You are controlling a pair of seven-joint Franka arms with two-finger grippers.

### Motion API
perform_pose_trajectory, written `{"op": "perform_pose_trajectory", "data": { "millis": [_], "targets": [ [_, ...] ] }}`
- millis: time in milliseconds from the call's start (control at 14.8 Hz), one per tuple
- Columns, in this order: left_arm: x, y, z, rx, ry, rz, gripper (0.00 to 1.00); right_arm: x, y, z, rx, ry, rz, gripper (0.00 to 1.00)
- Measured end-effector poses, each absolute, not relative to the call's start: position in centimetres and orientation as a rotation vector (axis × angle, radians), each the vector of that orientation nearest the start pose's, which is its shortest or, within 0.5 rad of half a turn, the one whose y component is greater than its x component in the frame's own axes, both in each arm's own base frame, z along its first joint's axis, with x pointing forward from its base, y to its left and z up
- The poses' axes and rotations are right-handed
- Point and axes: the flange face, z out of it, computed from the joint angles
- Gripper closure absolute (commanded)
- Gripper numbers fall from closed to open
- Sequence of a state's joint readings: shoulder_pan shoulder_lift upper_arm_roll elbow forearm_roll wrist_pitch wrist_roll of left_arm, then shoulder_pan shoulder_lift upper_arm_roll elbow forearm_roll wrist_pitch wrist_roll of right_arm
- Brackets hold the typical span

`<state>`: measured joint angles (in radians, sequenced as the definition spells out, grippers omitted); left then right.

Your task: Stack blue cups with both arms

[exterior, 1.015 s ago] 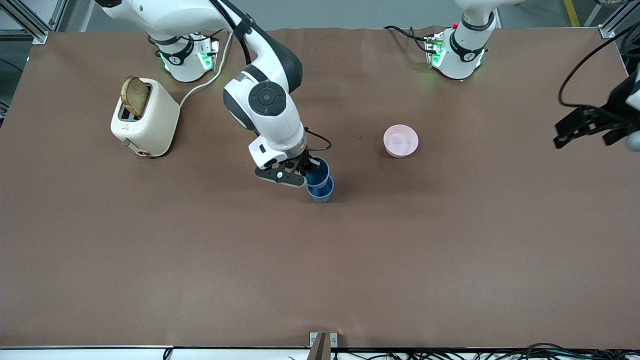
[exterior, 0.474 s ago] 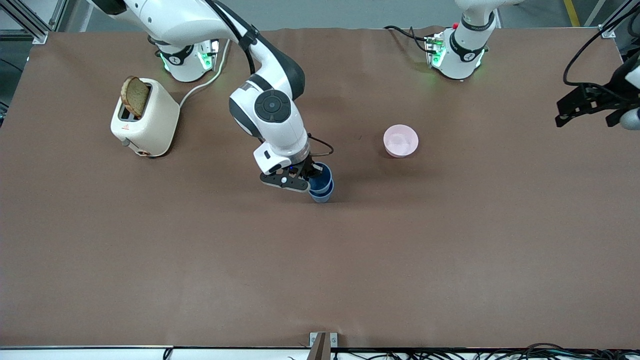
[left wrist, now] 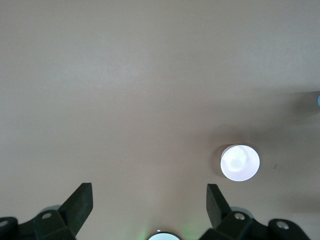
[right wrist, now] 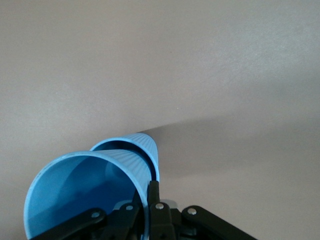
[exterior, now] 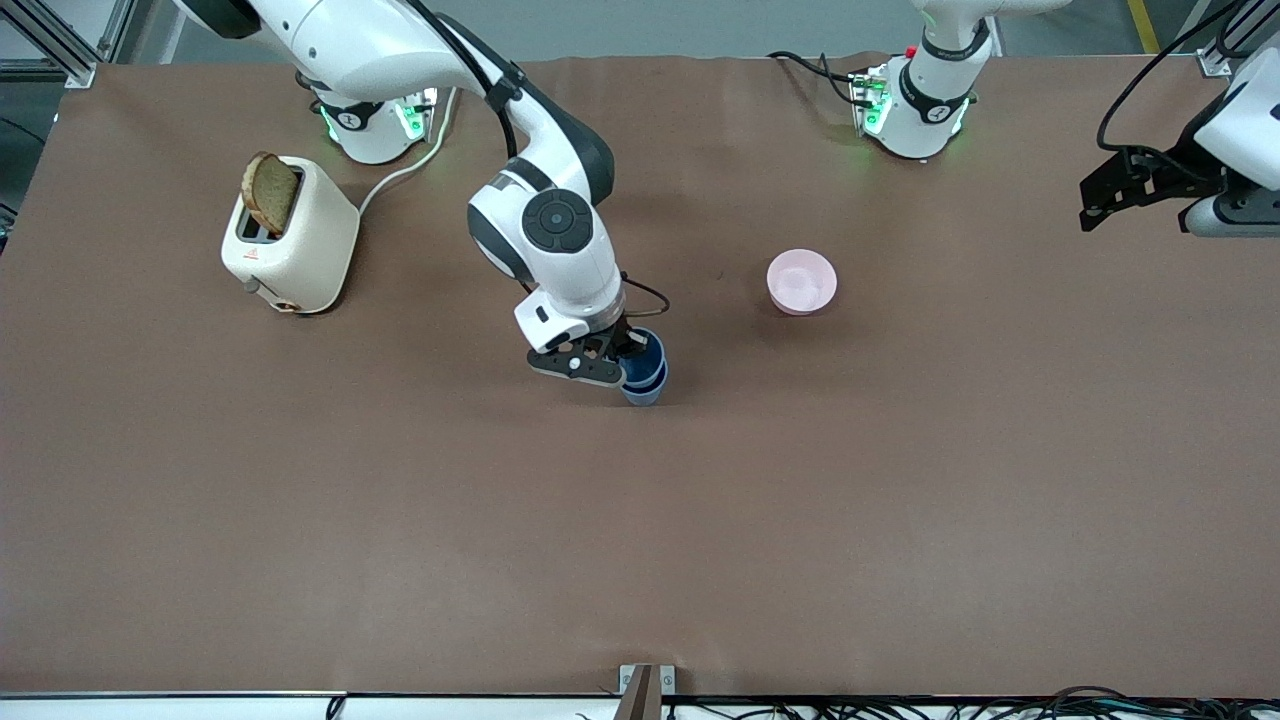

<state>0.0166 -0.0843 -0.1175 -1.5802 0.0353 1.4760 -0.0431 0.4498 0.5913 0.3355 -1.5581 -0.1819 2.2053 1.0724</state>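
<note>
we see the right gripper (exterior: pixel 622 355) low over the middle of the table (exterior: pixel 640 520), its jaws pinching the rim of the upper blue cup (exterior: pixel 645 357). that cup sits partly nested inside the lower blue cup (exterior: pixel 643 388), which stands upright on the table. in the right wrist view the upper blue cup (right wrist: pixel 85 192) fills the foreground with one finger (right wrist: pixel 154 200) against its wall, and the lower blue cup (right wrist: pixel 142 150) shows around it, its rim just past the held one.

the pink bowl (exterior: pixel 801 281) rests on the table toward the left arm's end, farther from the front camera than the cups and well apart from them. in the left wrist view the pink bowl (left wrist: pixel 240 162) shows pale and round.

the left gripper (exterior: pixel 1110 190) waits raised over the table's edge at the left arm's end, jaws spread and holding nothing.

a white toaster (exterior: pixel 290 240) with a slice of bread (exterior: pixel 268 192) standing in its slot sits near the right arm's base.
</note>
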Motion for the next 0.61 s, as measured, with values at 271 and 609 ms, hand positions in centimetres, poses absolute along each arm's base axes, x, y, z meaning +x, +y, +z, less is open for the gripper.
{"op": "perform_pose_trajectory", "data": {
  "millis": [271, 609],
  "targets": [
    [51.2, -5.1, 65.8, -3.093, 0.082, 0.013, 0.0, 52.9, 47.1, 31.2, -3.024, 0.395, -0.066, 0.96],
    [51.3, -5.1, 65.7, -3.093, 0.081, 0.01, 0.0, 53.0, 47.1, 31.0, -3.024, 0.408, -0.069, 0.61]
  ]
}}
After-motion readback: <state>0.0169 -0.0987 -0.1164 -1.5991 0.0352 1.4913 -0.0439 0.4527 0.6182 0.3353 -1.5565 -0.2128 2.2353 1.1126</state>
